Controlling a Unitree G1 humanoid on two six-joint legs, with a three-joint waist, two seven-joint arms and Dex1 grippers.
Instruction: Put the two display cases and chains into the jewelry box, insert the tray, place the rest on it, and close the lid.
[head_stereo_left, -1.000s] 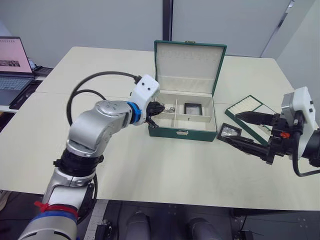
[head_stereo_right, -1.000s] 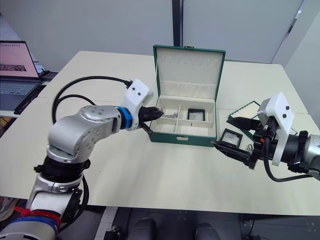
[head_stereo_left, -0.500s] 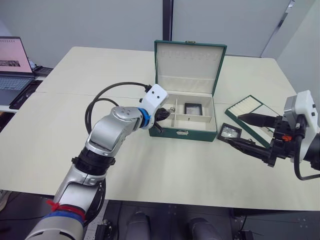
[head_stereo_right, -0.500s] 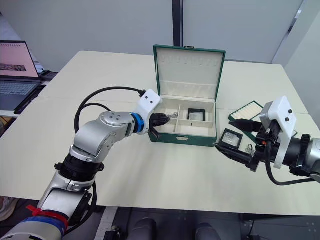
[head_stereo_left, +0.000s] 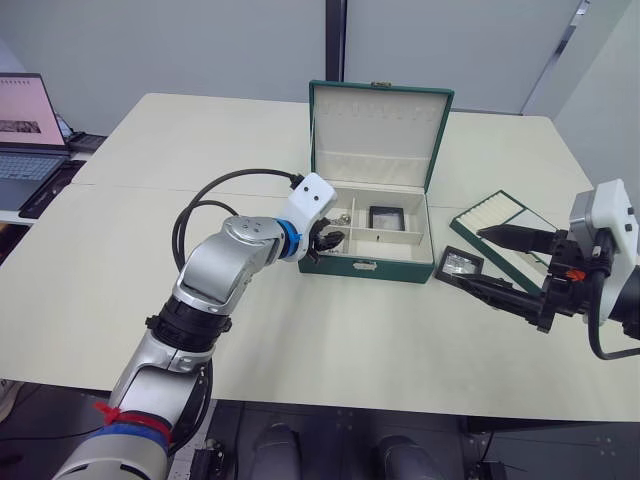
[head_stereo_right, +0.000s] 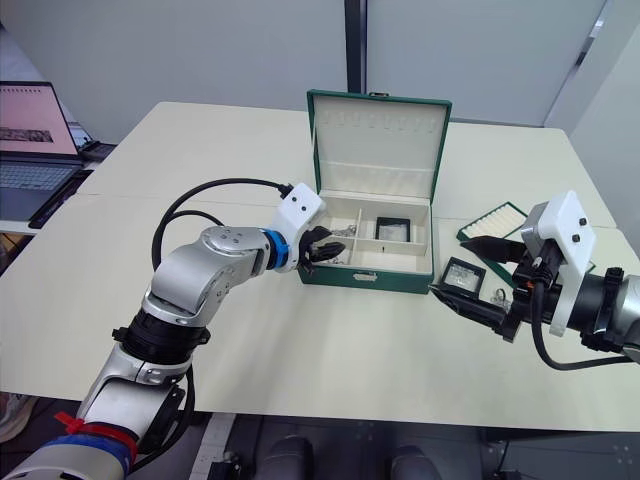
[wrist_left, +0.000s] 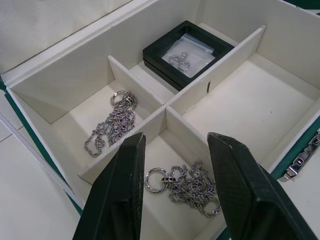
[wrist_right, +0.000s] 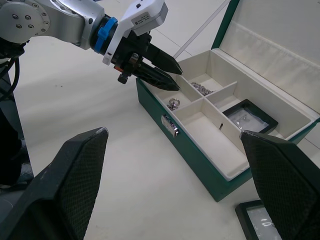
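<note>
The jewelry box (head_stereo_left: 365, 266) stands open mid-table, its lid (head_stereo_left: 378, 125) upright. My left gripper (wrist_left: 175, 137) hangs open just over the box's front-left compartment, where one chain (wrist_left: 185, 187) lies loose. A second chain (wrist_left: 112, 125) rests in the back-left compartment. One display case (wrist_left: 187, 50) sits in the back-right compartment. The other display case (head_stereo_left: 460, 263) lies on the table right of the box, framed by the wide-open fingers of my right gripper (head_stereo_right: 450, 264). A small silvery bunch (head_stereo_right: 497, 293) lies beside that case. The tray (head_stereo_left: 500, 215) rests on the table further right.
A laptop (head_stereo_left: 25, 130) sits at the far left edge of the table. A metal clasp (head_stereo_left: 364, 265) is on the box's front wall. The table (head_stereo_left: 200, 150) stretches bare to the left of and behind the box.
My left gripper came in over the box's front-left compartment and opened, and the chain it held now lies there. The right arm drifted slightly right.
</note>
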